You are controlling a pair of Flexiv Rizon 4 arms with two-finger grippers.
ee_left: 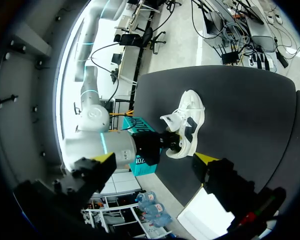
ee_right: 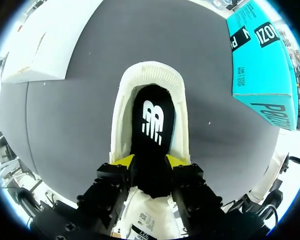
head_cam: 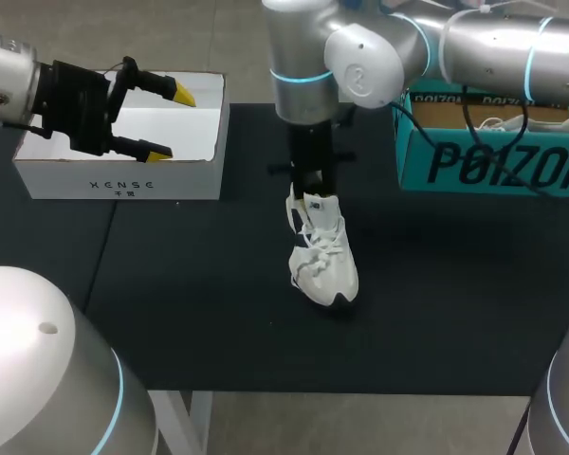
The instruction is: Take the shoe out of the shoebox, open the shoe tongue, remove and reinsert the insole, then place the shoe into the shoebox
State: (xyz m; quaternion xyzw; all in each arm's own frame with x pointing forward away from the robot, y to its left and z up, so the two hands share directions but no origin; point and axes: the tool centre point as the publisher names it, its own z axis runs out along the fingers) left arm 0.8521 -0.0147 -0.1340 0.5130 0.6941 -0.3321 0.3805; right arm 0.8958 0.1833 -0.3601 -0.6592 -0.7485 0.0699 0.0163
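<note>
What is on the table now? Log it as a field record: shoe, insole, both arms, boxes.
shoe: white, out of both boxes, on the black table
insole: black, in the shoe's opening
right arm: jaws shut on the insole from two sides
left arm: jaws open, empty, over the white box
teal box: open, at the table's right side

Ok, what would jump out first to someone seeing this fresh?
The white shoe sits in the middle of the table, with the right gripper shut on its black insole from above. The left gripper hangs open over the white box at far left; the teal shoebox sits at right.
</note>
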